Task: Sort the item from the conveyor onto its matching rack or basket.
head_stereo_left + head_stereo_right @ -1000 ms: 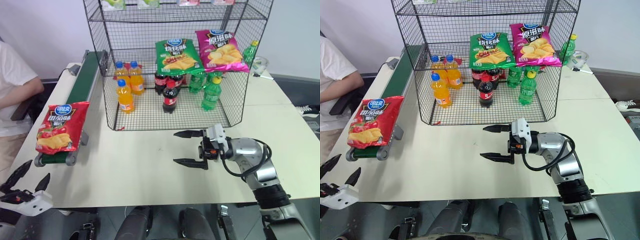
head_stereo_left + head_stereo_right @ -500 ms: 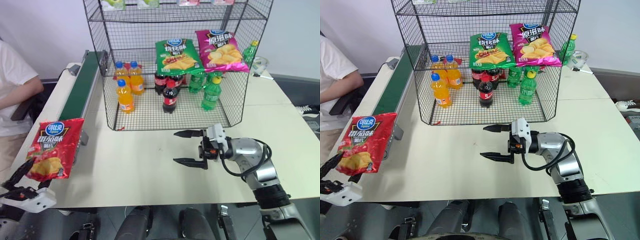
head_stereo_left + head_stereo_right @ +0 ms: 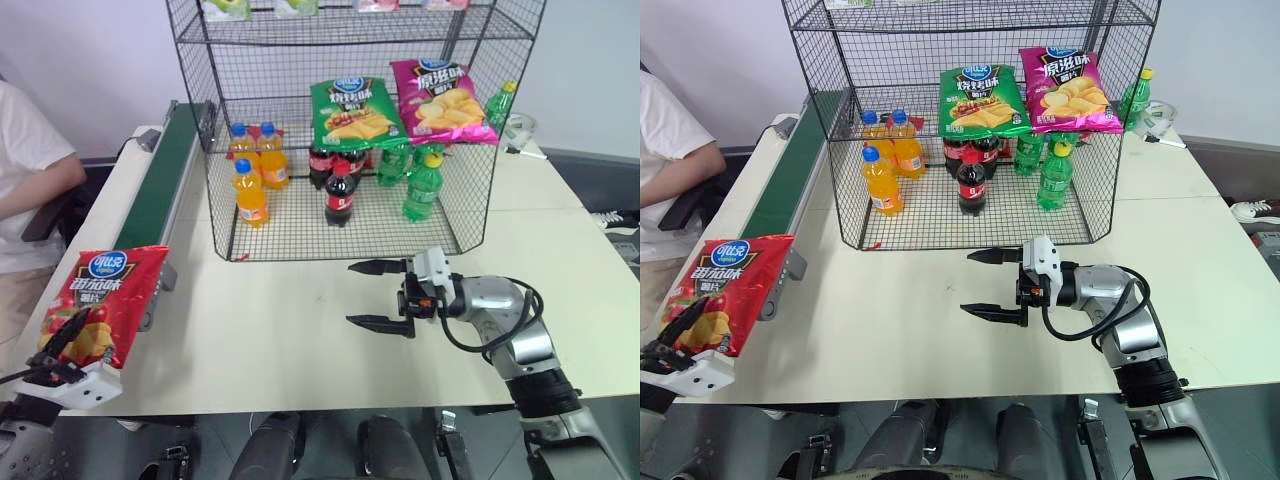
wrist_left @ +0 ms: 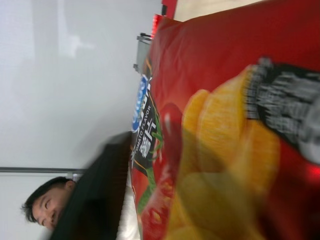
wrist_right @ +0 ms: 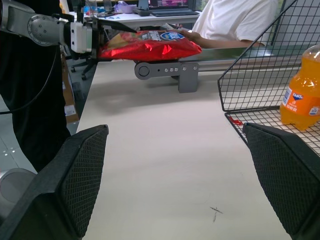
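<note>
Left eye view: red bag (image 3: 103,305) has the left gripper closing on its lower edge, off the conveyor (image 3: 160,190) end. Right gripper (image 3: 378,294) is held spread, empty, over the counter (image 3: 290,320). Step: pickup. Next, by judgement: carriage to the rack (image 3: 350,120).

Cream table (image 3: 300,330), conveyor (image 3: 160,180), wire rack (image 3: 350,130)

Orange soda bottles (image 3: 250,170), cola bottles (image 3: 338,192), a seated person (image 3: 25,170).
</note>
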You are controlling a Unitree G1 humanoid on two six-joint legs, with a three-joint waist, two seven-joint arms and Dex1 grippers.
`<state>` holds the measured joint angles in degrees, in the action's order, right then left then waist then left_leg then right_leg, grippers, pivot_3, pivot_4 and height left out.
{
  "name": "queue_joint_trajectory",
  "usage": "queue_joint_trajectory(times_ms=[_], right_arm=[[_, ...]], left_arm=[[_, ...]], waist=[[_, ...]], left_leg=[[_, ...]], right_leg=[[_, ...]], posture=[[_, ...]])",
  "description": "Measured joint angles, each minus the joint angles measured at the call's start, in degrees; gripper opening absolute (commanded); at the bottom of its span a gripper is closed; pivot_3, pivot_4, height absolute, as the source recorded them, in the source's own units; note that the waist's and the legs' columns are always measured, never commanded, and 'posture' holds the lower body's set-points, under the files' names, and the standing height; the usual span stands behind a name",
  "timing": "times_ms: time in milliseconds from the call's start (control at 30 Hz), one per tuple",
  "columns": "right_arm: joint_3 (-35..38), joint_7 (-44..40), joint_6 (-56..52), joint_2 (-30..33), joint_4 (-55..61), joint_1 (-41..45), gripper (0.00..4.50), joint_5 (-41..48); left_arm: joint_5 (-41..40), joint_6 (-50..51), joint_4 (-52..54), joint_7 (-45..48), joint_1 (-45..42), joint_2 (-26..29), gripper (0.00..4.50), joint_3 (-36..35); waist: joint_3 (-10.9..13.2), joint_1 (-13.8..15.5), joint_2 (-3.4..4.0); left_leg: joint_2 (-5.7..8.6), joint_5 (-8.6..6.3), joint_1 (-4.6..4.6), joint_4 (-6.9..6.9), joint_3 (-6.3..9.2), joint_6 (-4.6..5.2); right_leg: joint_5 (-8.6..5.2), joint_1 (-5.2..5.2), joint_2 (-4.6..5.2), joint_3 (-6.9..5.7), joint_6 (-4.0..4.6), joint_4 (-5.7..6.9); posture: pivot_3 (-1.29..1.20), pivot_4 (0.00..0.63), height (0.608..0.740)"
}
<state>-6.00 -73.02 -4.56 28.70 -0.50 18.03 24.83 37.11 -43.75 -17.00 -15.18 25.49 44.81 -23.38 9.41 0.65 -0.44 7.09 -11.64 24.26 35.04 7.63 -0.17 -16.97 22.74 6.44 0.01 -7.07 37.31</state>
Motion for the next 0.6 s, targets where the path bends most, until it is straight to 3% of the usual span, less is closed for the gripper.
queue_joint_trajectory(times_ms=[33, 67, 300, 600], right_arm=[[0.0, 0.0, 0.0, 0.0, 0.0, 0.0, 4.50, 0.0], [0.1, 0.0, 0.0, 0.0, 0.0, 0.0, 4.50, 0.0], [0.7, 0.6, 0.0, 0.5, 0.0, -0.6, 4.50, 0.0], [9.1, 9.4, 0.8, -0.8, 3.6, -3.3, 4.50, 2.5]], left_arm=[[-0.1, 0.1, 0.3, 0.0, 0.2, 0.0, 0.41, 0.0], [-0.2, 0.4, 0.6, -0.1, 0.3, 0.0, 0.08, 0.0], [-2.6, 1.5, 4.9, 0.1, 1.5, 0.0, 0.08, -1.3], [-4.8, 4.5, 23.0, 5.3, 1.6, -0.1, 0.08, -7.1]], waist=[[0.0, 0.0, 0.00], [0.0, 0.0, 0.00], [0.0, 0.1, -0.02], [0.0, 0.0, -0.01]], left_leg=[[0.00, 0.00, 0.00, 0.00, 0.00, 0.00], [0.00, 0.00, 0.00, 0.00, 0.00, 0.00], [0.01, 0.00, -0.01, 0.04, 0.00, 0.00], [0.00, 0.00, -0.01, 0.04, -0.01, 0.00]], right_leg=[[0.00, 0.00, 0.00, 0.00, 0.00, 0.00], [0.00, 0.00, 0.00, 0.00, 0.00, 0.00], [0.00, -0.03, 0.01, 0.00, 0.00, 0.02], [0.00, -0.03, 0.01, 0.03, 0.01, 0.04]], posture=[[0.00, 0.150, 0.740], [0.00, 0.150, 0.740], [0.00, 0.150, 0.740], [0.00, 0.150, 0.740]])
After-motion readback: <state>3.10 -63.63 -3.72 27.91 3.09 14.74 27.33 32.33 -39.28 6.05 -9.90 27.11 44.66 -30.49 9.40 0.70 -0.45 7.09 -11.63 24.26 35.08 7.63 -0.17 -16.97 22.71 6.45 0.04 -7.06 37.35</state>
